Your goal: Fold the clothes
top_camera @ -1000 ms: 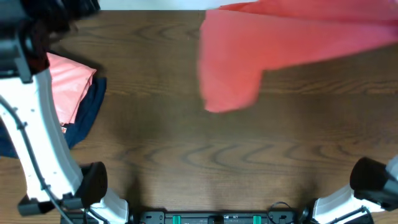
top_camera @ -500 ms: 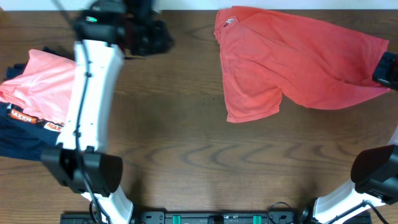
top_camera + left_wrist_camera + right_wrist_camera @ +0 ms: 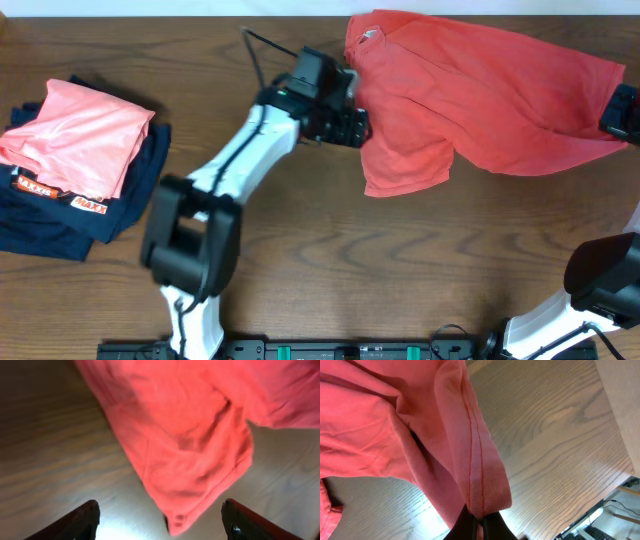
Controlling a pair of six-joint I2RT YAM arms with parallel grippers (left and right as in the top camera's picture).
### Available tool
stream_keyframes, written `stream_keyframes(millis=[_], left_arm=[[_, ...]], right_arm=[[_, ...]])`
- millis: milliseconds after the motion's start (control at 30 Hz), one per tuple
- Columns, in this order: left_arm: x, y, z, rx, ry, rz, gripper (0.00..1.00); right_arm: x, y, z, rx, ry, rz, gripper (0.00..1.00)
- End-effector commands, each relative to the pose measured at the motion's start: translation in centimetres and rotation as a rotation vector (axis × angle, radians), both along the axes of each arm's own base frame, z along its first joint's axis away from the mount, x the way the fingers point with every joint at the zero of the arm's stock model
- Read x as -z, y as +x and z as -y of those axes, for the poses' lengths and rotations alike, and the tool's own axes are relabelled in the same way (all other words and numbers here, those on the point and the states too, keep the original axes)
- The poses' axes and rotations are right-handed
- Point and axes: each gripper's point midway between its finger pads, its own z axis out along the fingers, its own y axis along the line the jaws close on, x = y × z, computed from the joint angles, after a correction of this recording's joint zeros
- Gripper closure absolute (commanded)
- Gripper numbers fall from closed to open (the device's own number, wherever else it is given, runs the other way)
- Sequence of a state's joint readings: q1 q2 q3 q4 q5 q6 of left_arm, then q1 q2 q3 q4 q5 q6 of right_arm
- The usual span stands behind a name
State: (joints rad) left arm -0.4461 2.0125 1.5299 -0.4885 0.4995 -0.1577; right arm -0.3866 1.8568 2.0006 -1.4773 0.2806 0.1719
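Now the shirt (image 3: 480,90) lies on the far right part of the table (image 3: 400,270). Its collar (image 3: 365,35) is at the far left corner of the cloth, and one sleeve (image 3: 405,165) reaches toward the near side. The cloth is rumpled, with soft folds running across it, and no print shows on the upper side.

The left arm (image 3: 240,160) stretches from the near left across to the shirt's left edge. There the left gripper (image 3: 352,125) sits just beside the cloth, between collar and sleeve. In the left wrist view its fingers (image 3: 82,521) stand wide apart with nothing between them. The sleeve end lies on the wood beyond them, and its hemmed tip points down into the gap.

The right gripper (image 3: 618,112) is at the shirt's far right edge, close to the table's right side. In the right wrist view its fingers are pressed together on the stitched hem (image 3: 477,475), pinching a doubled strip of cloth that runs up and away from them. Wood grain shows past it on the right.

Well apart from all this, at the left of the table, a folded pink garment (image 3: 80,140) rests on top of navy garments (image 3: 50,225) that show an orange-and-white print along one edge.
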Motion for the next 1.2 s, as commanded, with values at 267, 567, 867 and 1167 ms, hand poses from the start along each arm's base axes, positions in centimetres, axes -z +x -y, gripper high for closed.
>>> stream_keyframes(millis=[267, 567, 867, 1167], left_arm=[[8.4, -0.7, 3.9, 0.037, 0.008, -0.079, 0.20], [9.8, -0.2, 8.5, 0.033, -0.027, 0.019, 0.21], [9.2, 2.2, 8.1, -0.105, -0.052, 0.051, 0.90], [5.1, 4.2, 2.1, -0.193, -0.016, 0.034, 0.94]], right_arm=[[-0.2, -0.4, 0.2, 0.018, 0.008, 0.009, 0.99], [-0.1, -0.4, -0.1, 0.014, 0.025, 0.011, 0.99], [-0.1, -0.4, -0.1, 0.013, 0.025, 0.012, 0.99], [-0.1, -0.4, -0.1, 0.014, 0.028, 0.013, 0.99]])
